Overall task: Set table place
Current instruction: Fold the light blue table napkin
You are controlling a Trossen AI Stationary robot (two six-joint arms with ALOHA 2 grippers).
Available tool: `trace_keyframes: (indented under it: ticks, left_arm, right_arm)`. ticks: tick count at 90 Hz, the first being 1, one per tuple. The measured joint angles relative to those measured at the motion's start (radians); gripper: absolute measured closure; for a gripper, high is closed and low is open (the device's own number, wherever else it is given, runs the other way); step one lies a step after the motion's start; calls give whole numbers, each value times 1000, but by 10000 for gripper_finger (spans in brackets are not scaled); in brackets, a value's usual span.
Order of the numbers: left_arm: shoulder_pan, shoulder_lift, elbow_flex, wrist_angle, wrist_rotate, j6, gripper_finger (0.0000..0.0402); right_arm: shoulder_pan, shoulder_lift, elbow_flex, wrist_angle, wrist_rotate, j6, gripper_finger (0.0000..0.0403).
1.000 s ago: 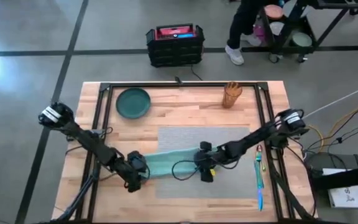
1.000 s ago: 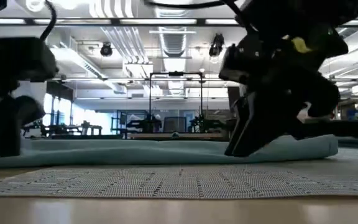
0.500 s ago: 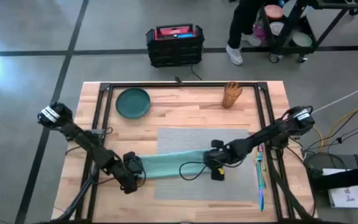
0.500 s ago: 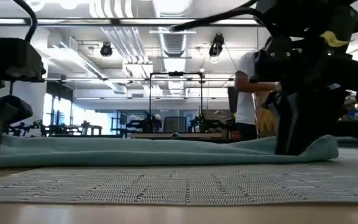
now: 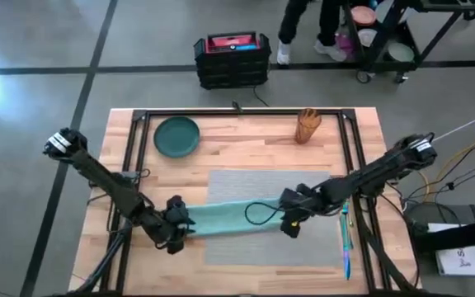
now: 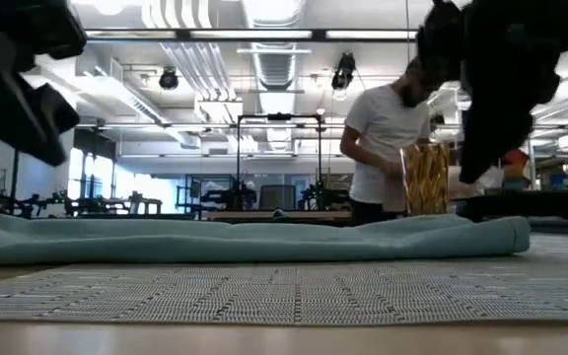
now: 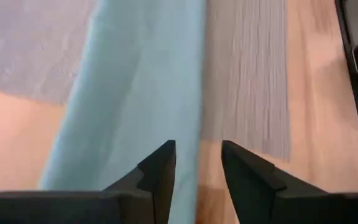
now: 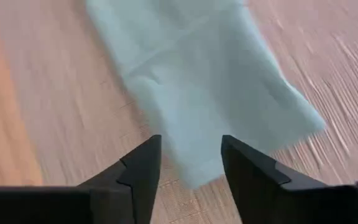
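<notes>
A teal napkin [image 5: 229, 218] lies folded in a long strip across the near left part of the grey woven placemat [image 5: 303, 186], its left end reaching onto the wood. In the low view the napkin [image 6: 264, 240] rests flat on the placemat [image 6: 284, 291]. My left gripper [image 5: 174, 229] hovers open over the strip's left end [image 7: 135, 93]. My right gripper [image 5: 291, 218] hovers open over its right end [image 8: 210, 81]. Both grippers hang clear above the cloth in the low view: the left gripper [image 6: 28, 89] and the right gripper [image 6: 491, 128].
A dark green plate [image 5: 176, 136] sits at the far left of the table, and a wooden holder [image 5: 308, 125] at the far right. Cutlery [image 5: 345, 239] lies along the placemat's right edge. A person [image 6: 383, 138] stands beyond the far edge.
My right gripper has gone toward the table's right edge, sliding along the napkin, and the strip now lies about as long as before. Both grippers have then risen off the napkin, which stays flat on the placemat. The person has walked along the far side.
</notes>
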Motion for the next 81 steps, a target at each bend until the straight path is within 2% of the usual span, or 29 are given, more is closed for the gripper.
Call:
trace_keyframes:
  ticks: [11, 21, 40, 81]
  left_arm:
    - [2, 39, -10, 60, -50, 31, 277]
    - [3, 80, -11, 106, -55, 44, 274]
    - [6, 144, -12, 132, -76, 47, 281]
    - [13, 197, -11, 214, -98, 62, 287]
  right_arm:
    - [13, 4, -67, 3, 61, 175, 205]
    - [24, 28, -106, 51, 66, 251, 191]
    - [23, 78, -135, 215, 78, 205, 177]
    - [23, 138, -132, 252, 118, 192, 197]
